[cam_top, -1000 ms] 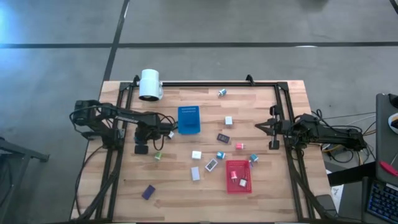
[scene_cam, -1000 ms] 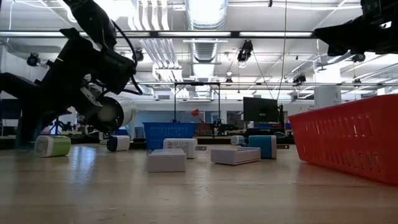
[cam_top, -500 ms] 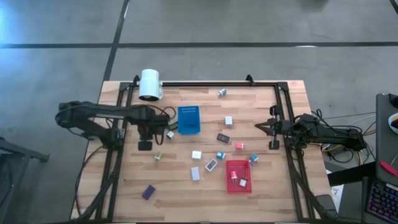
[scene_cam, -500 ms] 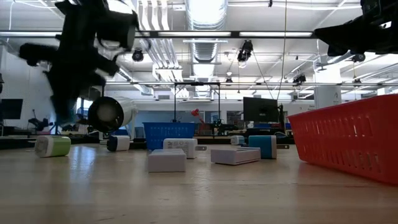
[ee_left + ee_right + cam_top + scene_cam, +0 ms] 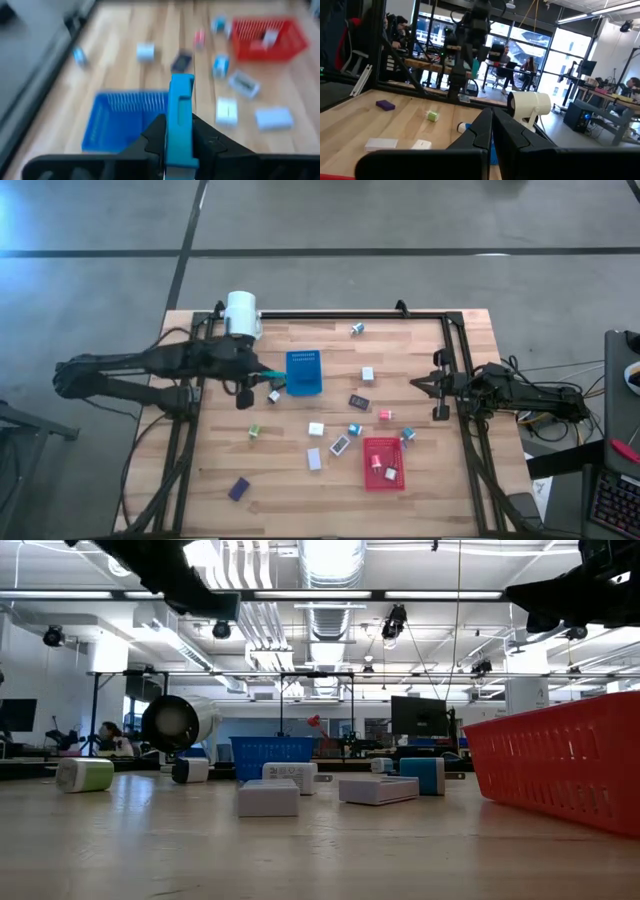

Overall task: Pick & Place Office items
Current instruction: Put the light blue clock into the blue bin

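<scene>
Lifted clear of the desk, left tool holds teal block beside blue tray.

Gripping the block at the tray's nine o'clock; drawing back left, away from it, looks next. Right tool, closed, waits.

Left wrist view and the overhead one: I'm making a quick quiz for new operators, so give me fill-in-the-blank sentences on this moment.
1. The left hand is shut on a ____ block.
2. That hand hangs beside the ____ tray.
3. The red tray already holds ____ pieces.
4. The right hand is ____ and holds nothing.

Missing words: teal; blue; two; shut
</scene>
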Robot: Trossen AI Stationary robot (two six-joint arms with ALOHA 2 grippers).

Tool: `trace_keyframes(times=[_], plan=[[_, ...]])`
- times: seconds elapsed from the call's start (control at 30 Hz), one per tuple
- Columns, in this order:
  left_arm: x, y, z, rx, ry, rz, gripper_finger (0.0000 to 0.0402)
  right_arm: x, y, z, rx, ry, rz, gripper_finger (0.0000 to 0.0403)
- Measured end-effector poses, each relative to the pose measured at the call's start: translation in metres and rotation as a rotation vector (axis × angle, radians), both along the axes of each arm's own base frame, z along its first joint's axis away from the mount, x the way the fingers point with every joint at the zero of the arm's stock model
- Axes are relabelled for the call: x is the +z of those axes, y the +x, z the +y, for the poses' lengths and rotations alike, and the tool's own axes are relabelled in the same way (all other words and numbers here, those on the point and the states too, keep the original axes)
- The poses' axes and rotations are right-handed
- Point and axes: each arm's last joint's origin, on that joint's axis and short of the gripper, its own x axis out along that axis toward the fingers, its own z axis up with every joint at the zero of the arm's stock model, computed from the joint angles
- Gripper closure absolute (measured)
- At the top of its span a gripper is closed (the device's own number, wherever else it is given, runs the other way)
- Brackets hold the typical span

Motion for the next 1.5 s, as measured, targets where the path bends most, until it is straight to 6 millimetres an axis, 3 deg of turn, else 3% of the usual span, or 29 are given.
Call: trace_keyframes(times=[0.13,0.47,0.73,0.93,1.17,1.5], plan=[[-0.009,-0.015,-0.002,-0.009,0.024,-0.162,0.0344,-0.002,0.000,0.000,0.000,0.008,0.006,0.0394],[-0.055,-0.055,-0.007,-0.010,0.064,-0.562,0.0344,-0.004,0.001,0.000,0.004,0.029,0.011,0.0394],[-0.063,-0.079,-0.010,-0.010,0.093,-0.722,0.0344,-0.003,0.001,0.000,0.004,0.029,0.008,0.0394],[-0.075,-0.090,-0.012,-0.015,0.133,-0.790,0.0344,-0.004,0.001,0.000,0.003,0.028,0.009,0.0394],[-0.106,-0.091,-0.012,-0.034,0.198,-0.780,0.0344,-0.007,0.002,0.000,0.003,0.029,0.016,0.0394],[-0.113,-0.090,-0.012,-0.040,0.197,-0.705,0.0344,-0.007,0.002,0.000,0.002,0.028,0.015,0.0394]])
